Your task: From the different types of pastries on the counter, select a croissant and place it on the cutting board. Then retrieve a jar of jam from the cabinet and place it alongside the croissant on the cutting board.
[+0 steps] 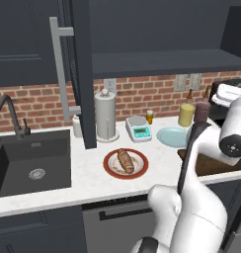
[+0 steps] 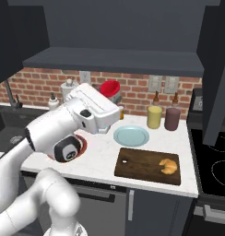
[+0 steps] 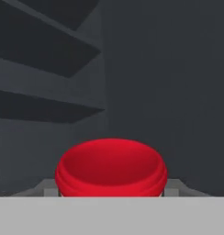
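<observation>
Croissant lies on the right part of the dark cutting board, lower right of centre in the right base view, on the white marble-look counter.

Jar of jam is red and sits at the front end of the gripper, upper centre of the right base view, in front of the brick wall and above the counter. In the hand view the jar fills lower centre, close to the camera, with dark cabinet shelves in the left half behind it. Grey finger tips show just beside the jar on each side, at its lower edges. The claw looks clamped on the jar.

Cabinet door stands open, upper left of the left base view, its silver bar handle vertical.

The scored loaf lies on a red-rimmed plate, centre of the left base view. Pale blue plate is just behind the board. Yellow bottle and maroon bottle stand by the wall, right of centre. Dark sink is at left, the paper towel roll behind the loaf.
</observation>
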### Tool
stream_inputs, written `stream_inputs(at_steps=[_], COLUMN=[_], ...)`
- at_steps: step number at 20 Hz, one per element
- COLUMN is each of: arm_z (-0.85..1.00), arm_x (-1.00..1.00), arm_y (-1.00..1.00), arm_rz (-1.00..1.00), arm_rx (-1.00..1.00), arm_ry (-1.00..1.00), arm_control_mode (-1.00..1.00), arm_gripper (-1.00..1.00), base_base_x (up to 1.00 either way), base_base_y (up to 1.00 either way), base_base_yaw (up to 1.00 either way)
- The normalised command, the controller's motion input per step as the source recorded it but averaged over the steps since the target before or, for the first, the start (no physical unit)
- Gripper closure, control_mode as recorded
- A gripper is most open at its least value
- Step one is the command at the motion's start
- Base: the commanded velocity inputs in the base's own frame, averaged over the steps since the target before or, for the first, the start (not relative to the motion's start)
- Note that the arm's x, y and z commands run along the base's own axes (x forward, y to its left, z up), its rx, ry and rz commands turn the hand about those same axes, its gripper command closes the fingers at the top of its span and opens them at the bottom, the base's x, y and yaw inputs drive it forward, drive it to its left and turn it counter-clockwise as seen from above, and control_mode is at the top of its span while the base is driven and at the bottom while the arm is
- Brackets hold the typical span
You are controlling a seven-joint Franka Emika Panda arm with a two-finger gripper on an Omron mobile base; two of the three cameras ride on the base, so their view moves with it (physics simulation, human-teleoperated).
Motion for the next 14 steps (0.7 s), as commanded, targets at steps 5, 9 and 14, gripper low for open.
stream_inputs(at_steps=[5, 9, 14], arm_z=[-0.69, -0.98, -1.00], arm_x=[-1.00, -0.86, 0.08], arm_y=[0.40, 0.49, 0.25], arm_rz=[-0.35, -0.32, -0.20], arm_rx=[0.00, 0.00, 0.02], arm_ry=[0.08, 0.13, 0.13], arm_control_mode=[-1.00, -1.00, -1.00], arm_gripper=[1.00, 1.00, 1.00], base_base_x=[0.00, 0.00, 0.00], base_base_y=[0.00, 0.00, 0.00], base_base_yaw=[0.00, 0.00, 0.00])
